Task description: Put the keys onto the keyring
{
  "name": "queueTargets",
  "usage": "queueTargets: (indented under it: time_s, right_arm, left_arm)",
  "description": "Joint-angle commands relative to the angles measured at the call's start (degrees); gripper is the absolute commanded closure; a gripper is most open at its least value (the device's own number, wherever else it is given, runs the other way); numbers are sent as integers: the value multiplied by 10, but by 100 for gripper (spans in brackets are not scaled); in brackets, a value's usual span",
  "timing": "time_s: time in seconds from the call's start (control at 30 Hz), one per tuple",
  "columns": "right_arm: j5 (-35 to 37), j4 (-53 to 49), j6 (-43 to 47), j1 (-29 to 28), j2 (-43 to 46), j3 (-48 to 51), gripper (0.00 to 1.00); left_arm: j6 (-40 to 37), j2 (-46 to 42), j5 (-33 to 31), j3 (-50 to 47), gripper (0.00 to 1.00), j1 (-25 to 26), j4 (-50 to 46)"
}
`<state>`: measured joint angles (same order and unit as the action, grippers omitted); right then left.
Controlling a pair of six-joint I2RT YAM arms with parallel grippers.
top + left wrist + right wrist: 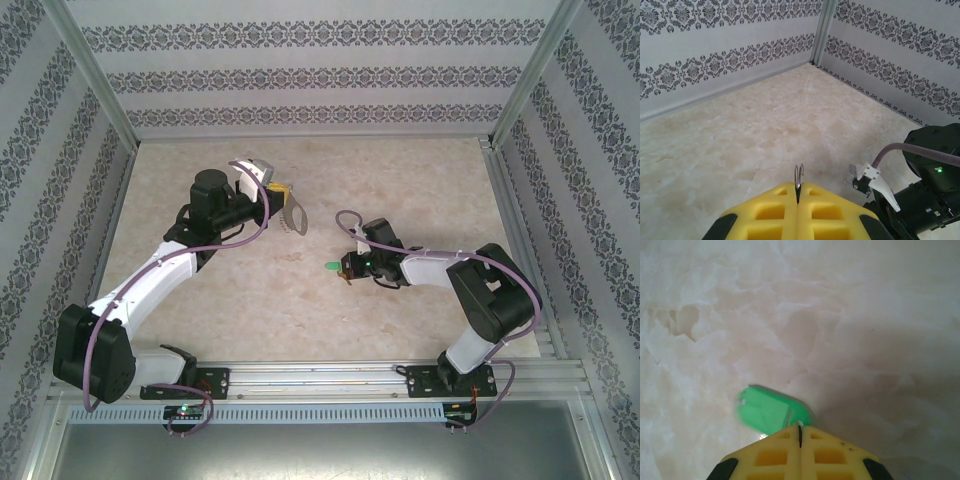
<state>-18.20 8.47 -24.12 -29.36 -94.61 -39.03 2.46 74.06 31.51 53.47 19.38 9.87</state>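
The right gripper (800, 432) has its yellow fingers pressed flat together. A small green-headed key (767, 410) sticks out from their tips toward ten o'clock in the right wrist view. The key is blurred there. The pinch seems to be on its blade end rather than its head, though I cannot be sure. From above, the key (331, 267) is at nine o'clock of the right gripper (345, 267), low over the marbled tabletop (250, 290) near its middle.

The left gripper (798, 192) also has its fingers squeezed together. It nips the keyring (798, 175) edge-on, so a thin wire arc rises at twelve o'clock from the fingertips. From above, the left gripper (283, 200) and the keyring (296, 215) are at about ten o'clock of the key, well apart from it.

The risks, as I judge them: the hold on the key looks shallow and off-centre, so it could swivel or slip free when pushed against the ring. The ring is gripped by a narrow edge and could twist in the pads, which would put it out of line with the key's hole.
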Motion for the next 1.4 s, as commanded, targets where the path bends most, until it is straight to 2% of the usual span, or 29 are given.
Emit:
queueTargets:
  time_s: [0.0, 0.5, 0.7, 0.9, 1.17, 1.37]
  right_arm:
    - [8, -1, 0, 3, 2, -3, 100]
    - [12, -27, 18, 19, 131, -6, 100]
    - [15, -12, 22, 32, 171, -16, 100]
    - [24, 3, 32, 40, 212, -26, 100]
    - [-1, 18, 25, 67, 255, -40, 100]
    - [-35, 73, 24, 77, 295, -22, 100]
  left_arm:
    - [10, 3, 17, 4, 100, -8, 45]
    - [5, 18, 46, 33, 100, -7, 24]
    - [11, 27, 85, 37, 100, -3, 46]
    - [2, 26, 87, 40, 100, 9, 43]
    - [-37, 33, 103, 39, 100, 26, 46]
    - [-65, 34, 130, 24, 100, 37, 77]
